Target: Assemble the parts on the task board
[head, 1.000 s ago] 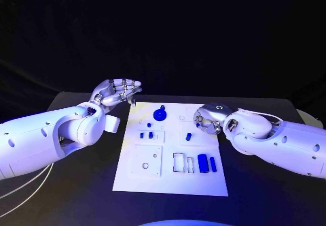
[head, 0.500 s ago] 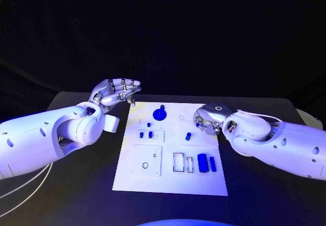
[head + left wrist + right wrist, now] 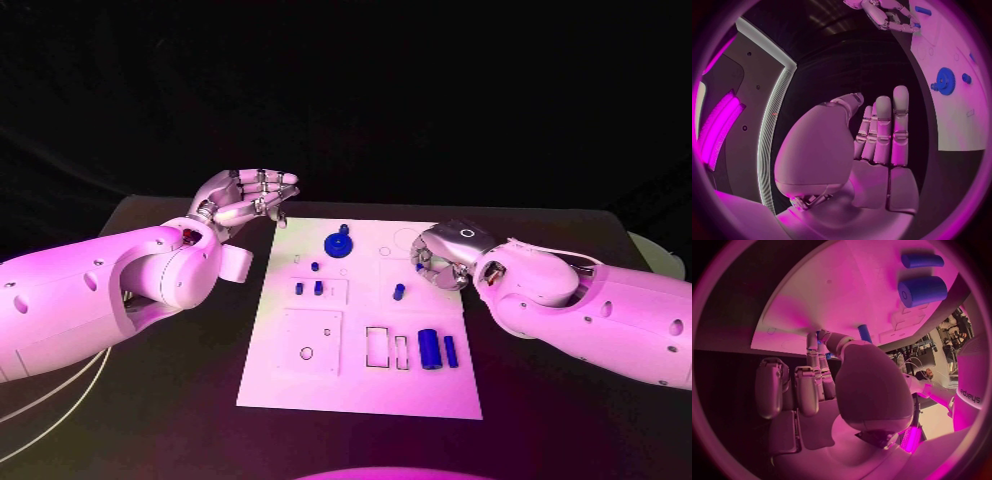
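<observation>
The white task board (image 3: 361,380) lies in the middle of the table. On it are a blue gear (image 3: 339,245), two small blue pegs (image 3: 309,288), a single peg (image 3: 400,292), a thick blue cylinder (image 3: 430,349) and a thinner one (image 3: 451,349). My right hand (image 3: 444,252) is curled down over the board's right edge. In the right wrist view its thumb and a finger pinch a small blue part (image 3: 820,335). My left hand (image 3: 245,195) hovers off the board's far left corner, its fingers (image 3: 886,125) straight and side by side, holding nothing.
Rectangular slots (image 3: 378,345) and a square plate with a hole (image 3: 309,340) take up the board's near half. Dark table (image 3: 173,400) runs around the board. The left wrist view also shows the gear (image 3: 944,80) and my right hand (image 3: 886,15).
</observation>
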